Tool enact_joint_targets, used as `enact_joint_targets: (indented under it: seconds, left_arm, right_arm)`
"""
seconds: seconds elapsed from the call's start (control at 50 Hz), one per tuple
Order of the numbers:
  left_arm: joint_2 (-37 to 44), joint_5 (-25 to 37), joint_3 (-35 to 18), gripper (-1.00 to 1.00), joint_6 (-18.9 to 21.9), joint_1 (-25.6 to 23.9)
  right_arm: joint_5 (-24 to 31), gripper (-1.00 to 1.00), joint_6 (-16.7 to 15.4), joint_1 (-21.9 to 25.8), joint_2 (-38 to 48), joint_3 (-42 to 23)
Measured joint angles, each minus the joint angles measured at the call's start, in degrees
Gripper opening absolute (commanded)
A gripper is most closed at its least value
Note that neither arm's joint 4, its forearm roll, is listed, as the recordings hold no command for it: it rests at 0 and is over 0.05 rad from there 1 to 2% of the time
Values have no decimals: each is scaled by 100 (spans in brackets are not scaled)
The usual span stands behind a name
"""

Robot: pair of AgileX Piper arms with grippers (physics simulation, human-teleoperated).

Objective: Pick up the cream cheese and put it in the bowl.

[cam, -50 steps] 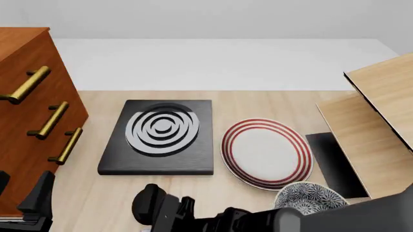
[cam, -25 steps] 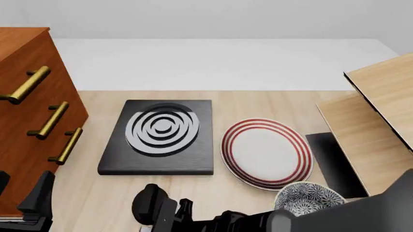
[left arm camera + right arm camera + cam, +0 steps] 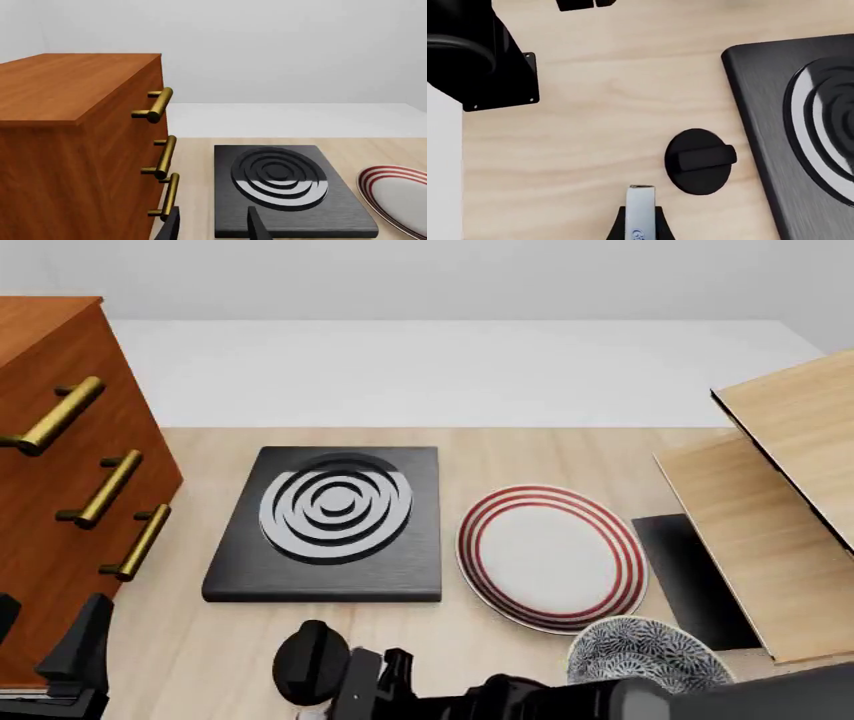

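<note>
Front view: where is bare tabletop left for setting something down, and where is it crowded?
Bare wood lies between the drawer cabinet and the stove plate, and behind the red-ringed plate. It is crowded at the near edge: the knob, the right arm and the bowl sit close together.

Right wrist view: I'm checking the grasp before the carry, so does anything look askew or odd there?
Nothing looks damaged or spilled. The cream cheese stands on edge between the right gripper fingers instead of lying flat, which fits a grasp. It is close beside the black knob, apart from it. The bowl is out of view.
</note>
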Motion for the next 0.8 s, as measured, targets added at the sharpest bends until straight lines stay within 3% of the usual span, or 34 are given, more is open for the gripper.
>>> enact_joint_targets:
  seconds: [0.24,0.8]
  left_arm:
    - [0,0,0,100,0,0]
    - [0,0,0,100,0,0]
  right_arm:
    - [177,-100,-158,-148,-991,401]
    - [569,-100,-201,-1051,-3590,1506]
